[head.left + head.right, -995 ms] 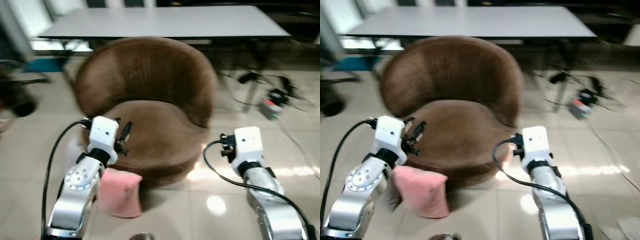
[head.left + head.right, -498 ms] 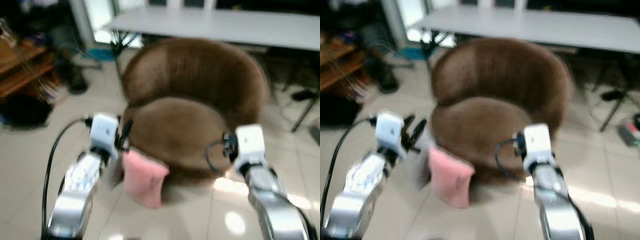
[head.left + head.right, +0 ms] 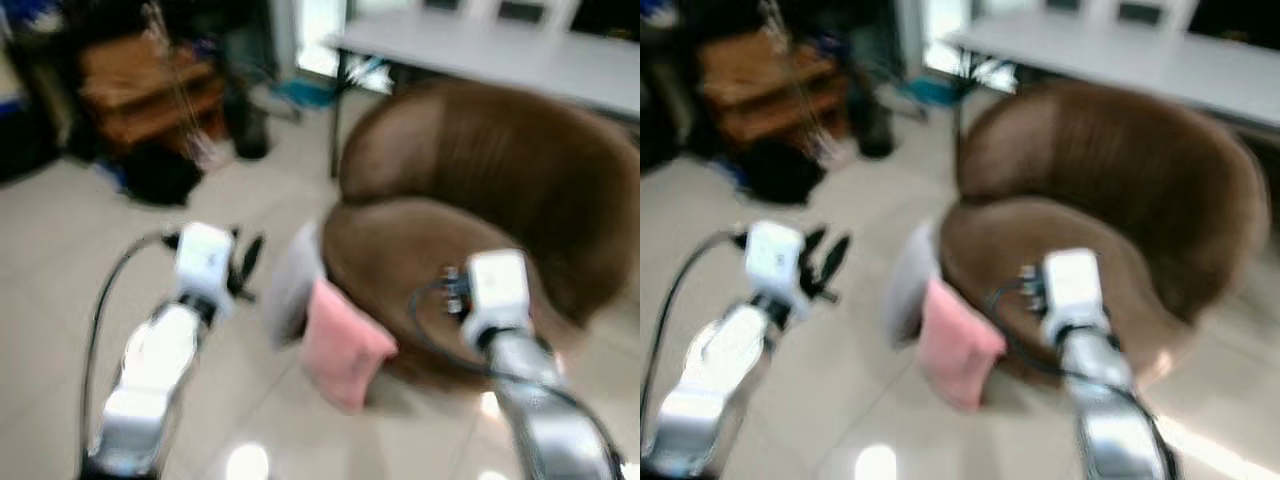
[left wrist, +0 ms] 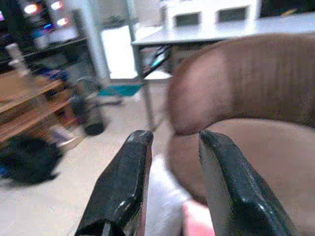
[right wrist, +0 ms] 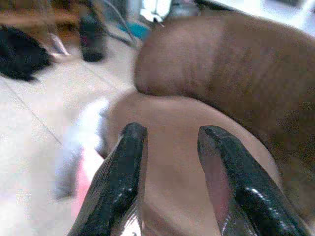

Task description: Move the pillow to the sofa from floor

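Note:
A pink pillow [image 3: 340, 345] stands on the tiled floor, leaning against the front left of the round brown sofa chair [image 3: 480, 180]. A whitish pillow [image 3: 290, 285] sits just behind it, blurred. My left gripper [image 3: 247, 262] hangs open over bare floor, left of both pillows and apart from them. In the left wrist view, the left gripper [image 4: 172, 140] looks past the pink pillow [image 4: 197, 221] toward the sofa. My right gripper [image 5: 170, 135] is open above the sofa seat, with nothing between its fingers; its white wrist [image 3: 495, 290] hides them in the eye views.
A grey table [image 3: 500, 50] stands behind the sofa. At the back left are a wooden shelf unit [image 3: 150, 95] and a black bag [image 3: 155, 170] on the floor. Open tiled floor [image 3: 60, 260] lies to the left.
The camera has swung left, so the sofa and pillows now sit further right and the wooden shelf has come into view. Both arms have moved with the camera.

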